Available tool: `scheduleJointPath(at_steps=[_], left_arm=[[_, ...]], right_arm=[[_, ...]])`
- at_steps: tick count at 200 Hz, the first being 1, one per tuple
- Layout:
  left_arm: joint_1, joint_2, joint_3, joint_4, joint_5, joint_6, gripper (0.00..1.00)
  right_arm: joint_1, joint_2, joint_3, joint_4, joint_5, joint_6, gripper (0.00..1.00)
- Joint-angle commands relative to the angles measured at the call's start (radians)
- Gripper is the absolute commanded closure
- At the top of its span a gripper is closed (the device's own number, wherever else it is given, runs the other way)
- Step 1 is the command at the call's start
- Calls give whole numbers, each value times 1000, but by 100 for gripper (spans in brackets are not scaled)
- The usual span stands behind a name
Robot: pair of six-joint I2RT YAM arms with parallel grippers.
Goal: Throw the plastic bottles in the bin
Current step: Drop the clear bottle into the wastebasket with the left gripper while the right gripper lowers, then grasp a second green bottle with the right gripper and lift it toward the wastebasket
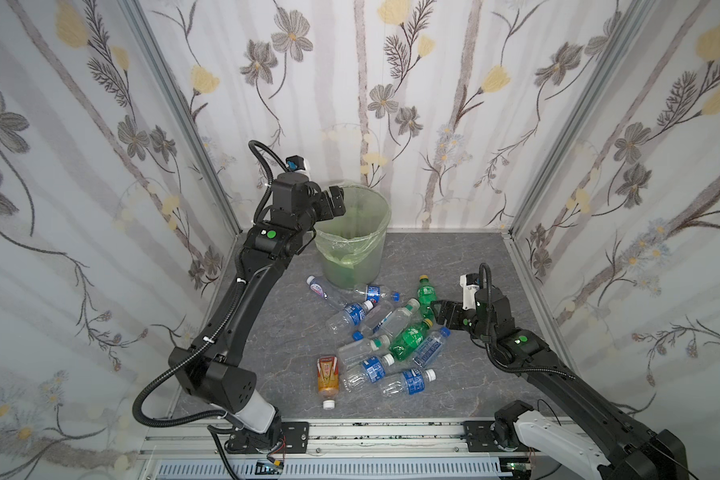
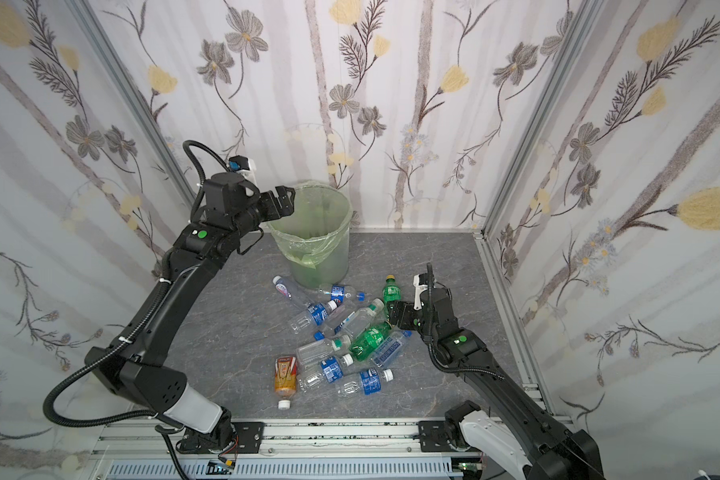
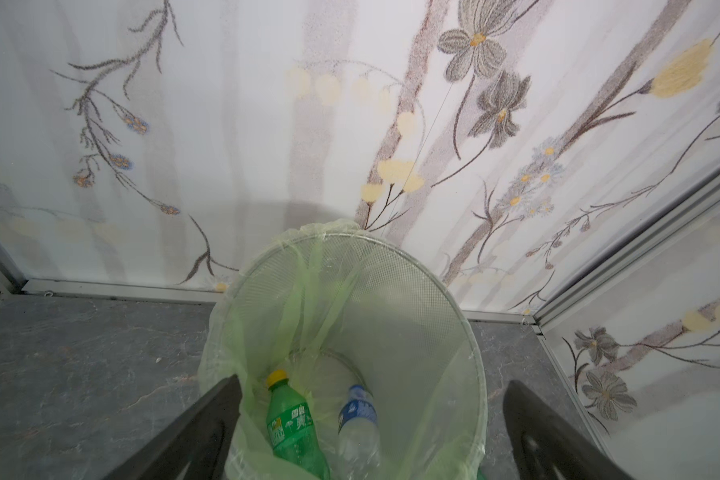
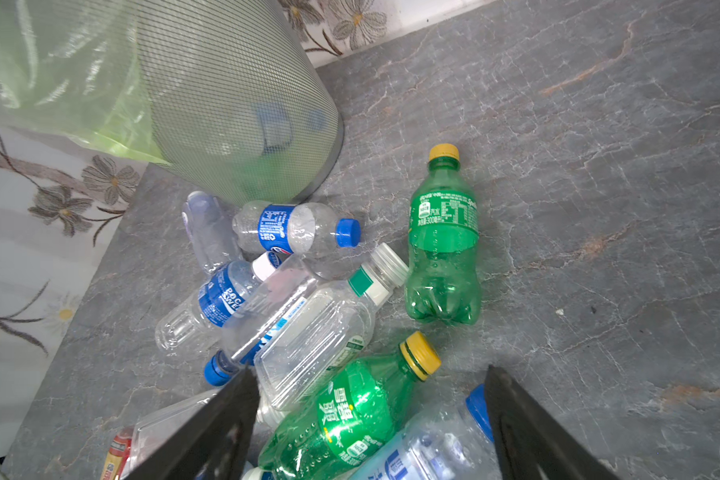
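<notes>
The bin (image 1: 362, 257) stands far on the counter (image 1: 474, 266), left of centre, with 2 bottles (image 3: 292, 424) lying in it. The plastic bottles (image 1: 410, 336) lie heaped on the counter just near of the bin. The left gripper (image 1: 338, 203) hangs over the bin's left rim; the right gripper (image 1: 437, 314) sits at the heap's right edge.

Nine clear bottles (image 1: 348, 316), two green bottles (image 1: 410, 338), one amber bottle (image 1: 328, 377) outside; two bottles (image 3: 287, 419) inside one bin (image 1: 371, 253).
</notes>
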Motion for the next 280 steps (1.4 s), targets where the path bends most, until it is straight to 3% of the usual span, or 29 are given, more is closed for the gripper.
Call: scheduleJointPath(at_steps=[1,60,95,143,196,228,280], left_arm=[[0,-129,-172,-4,10,18,0],[1,-500,-688,-8,5,-88,0],[1,-593,-847,-15,7,-138,0],[0,-670,-969,-14,14,-198,0],[1,-715,-1039,-13,6,-231,0],[2,-712,-1052,-13,10,-234,0],[0,-707,-1073,-13,0,-241,0]], right_arm=[[-24,67,19,5,-15,-8,15],[-72,405,183,1,-70,-97,16],[-89,605,283,20,-84,-107,20],[-98,753,363,64,-86,-83,24],[-111,825,373,95,-55,-56,31],[-114,826,356,117,-46,-54,40],[-113,655,284,163,-17,-85,51]])
